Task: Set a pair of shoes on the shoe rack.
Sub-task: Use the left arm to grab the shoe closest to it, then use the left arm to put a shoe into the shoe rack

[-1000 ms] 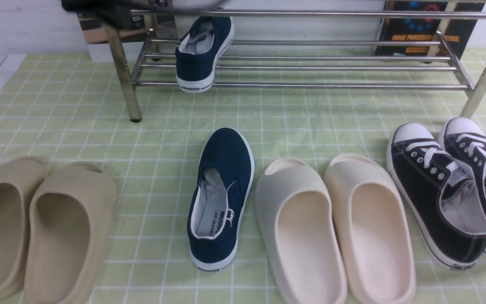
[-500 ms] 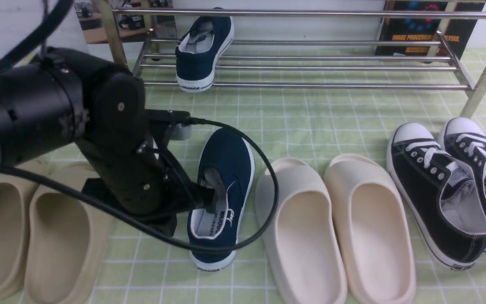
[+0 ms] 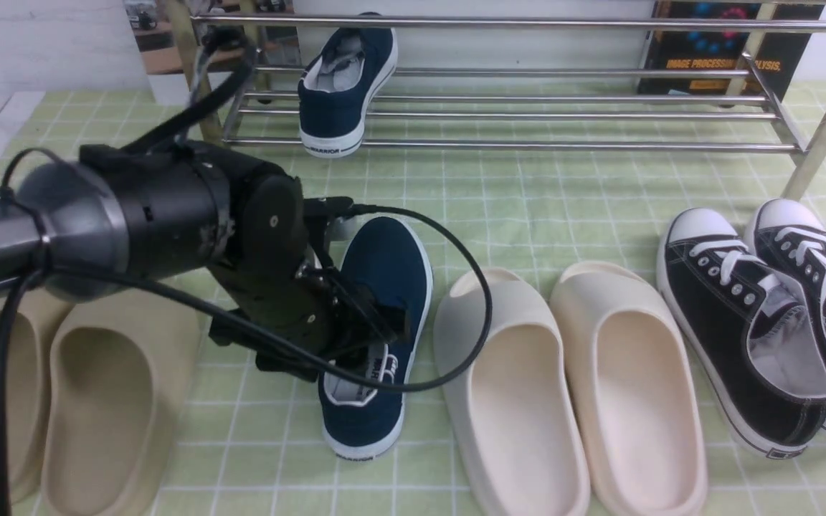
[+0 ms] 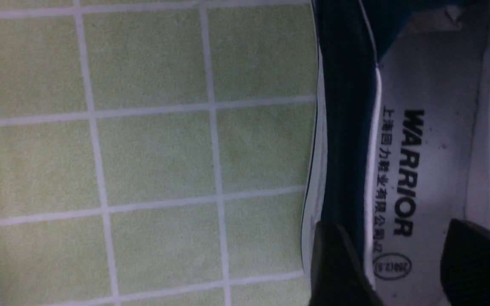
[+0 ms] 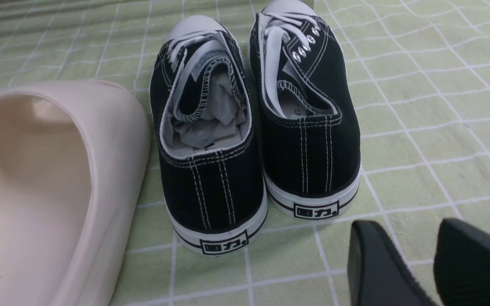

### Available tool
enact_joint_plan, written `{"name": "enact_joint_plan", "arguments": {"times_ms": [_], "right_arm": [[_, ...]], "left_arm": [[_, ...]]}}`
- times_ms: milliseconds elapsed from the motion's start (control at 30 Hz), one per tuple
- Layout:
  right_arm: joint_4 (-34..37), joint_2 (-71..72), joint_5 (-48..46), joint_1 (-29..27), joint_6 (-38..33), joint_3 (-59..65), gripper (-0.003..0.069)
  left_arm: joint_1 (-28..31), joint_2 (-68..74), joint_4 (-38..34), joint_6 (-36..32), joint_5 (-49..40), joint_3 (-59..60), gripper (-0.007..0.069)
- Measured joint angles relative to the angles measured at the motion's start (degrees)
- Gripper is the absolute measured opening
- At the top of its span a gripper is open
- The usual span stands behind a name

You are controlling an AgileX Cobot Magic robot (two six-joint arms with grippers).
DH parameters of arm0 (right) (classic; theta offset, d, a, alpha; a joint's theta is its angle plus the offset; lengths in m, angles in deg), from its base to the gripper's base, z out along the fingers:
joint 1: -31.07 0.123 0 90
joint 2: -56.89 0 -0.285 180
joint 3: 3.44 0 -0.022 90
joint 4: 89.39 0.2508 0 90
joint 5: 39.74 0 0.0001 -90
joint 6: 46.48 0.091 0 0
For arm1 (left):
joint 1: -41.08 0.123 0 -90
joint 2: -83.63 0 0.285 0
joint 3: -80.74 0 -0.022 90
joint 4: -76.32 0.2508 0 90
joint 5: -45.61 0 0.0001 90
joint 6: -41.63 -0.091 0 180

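One navy slip-on shoe rests on the lower bars of the steel shoe rack, heel towards me. The other navy shoe lies on the green checked cloth in front. My left gripper is down at that shoe's opening. In the left wrist view the left gripper is open and straddles the shoe's side wall: one finger outside, one over the grey insole. My right gripper shows only in the right wrist view, open and empty, low over the cloth behind the black sneakers.
Tan slides lie left of the floor shoe and cream slides right of it. A pair of black lace-up sneakers sits at the far right, seen also from behind. A dark box stands behind the rack.
My left arm has swung down from the rack's top left corner to the navy shoe on the cloth, then shifted right and lower over its opening. Both shoes have stayed where they were.
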Motion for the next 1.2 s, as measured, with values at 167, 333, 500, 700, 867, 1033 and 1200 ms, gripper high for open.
{"name": "enact_joint_plan", "arguments": {"times_ms": [167,333,500,700,867,1033,1200], "right_arm": [[0.00,0.00,0.00,0.00,0.00,0.00,0.0246],[0.00,0.00,0.00,0.00,0.00,0.00,0.0246],[0.00,0.00,0.00,0.00,0.00,0.00,0.0246],[0.00,0.00,0.00,0.00,0.00,0.00,0.0246],[0.00,0.00,0.00,0.00,0.00,0.00,0.0246],[0.00,0.00,0.00,0.00,0.00,0.00,0.0246],[0.00,0.00,0.00,0.00,0.00,0.00,0.0246]], "left_arm": [[0.00,1.90,0.21,0.09,0.52,0.00,0.0256],[0.00,1.72,1.09,0.09,-1.36,-0.87,0.0022],[0.00,0.04,3.32,0.09,-8.10,-7.95,0.0000],[0.00,-0.50,5.60,-0.01,-10.86,-19.91,0.0000],[0.00,4.39,6.49,-0.01,-12.06,-30.50,0.0000],[0.21,13.66,6.40,0.17,-15.93,-39.53,0.0000],[2.72,21.91,3.29,1.40,-18.46,-48.16,0.0000]]}}
